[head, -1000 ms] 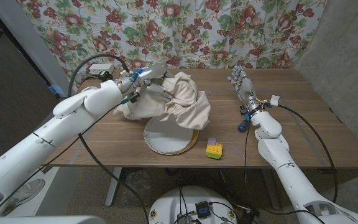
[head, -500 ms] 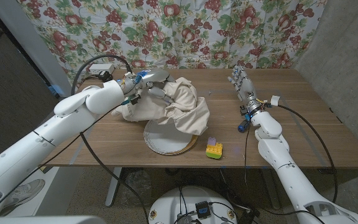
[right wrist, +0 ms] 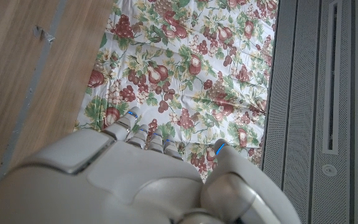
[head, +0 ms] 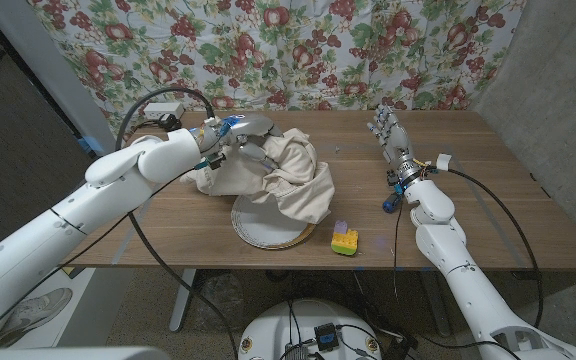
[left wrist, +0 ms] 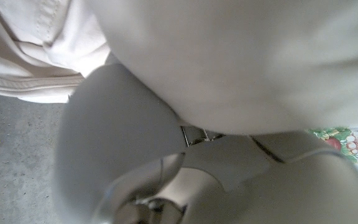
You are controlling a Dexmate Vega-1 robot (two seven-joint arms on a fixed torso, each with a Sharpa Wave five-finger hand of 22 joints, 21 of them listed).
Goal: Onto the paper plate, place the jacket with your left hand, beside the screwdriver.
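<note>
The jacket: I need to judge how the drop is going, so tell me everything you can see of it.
The jacket is cream-coloured, soft, bunched cloth with a stitched hem seen in the left wrist view. The left hand grips its upper part, so it hangs crumpled in folds. Its lower bulk drapes over the far part of the paper plate; its left edge lies on the table. No screwdriver can be made out beside it.

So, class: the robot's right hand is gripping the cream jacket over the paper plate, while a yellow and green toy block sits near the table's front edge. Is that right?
Not quite. It is the left hand that grips the jacket over the paper plate, as the head view shows. The right hand stands apart with fingers spread, holding nothing. The toy block does sit near the front edge.
</note>
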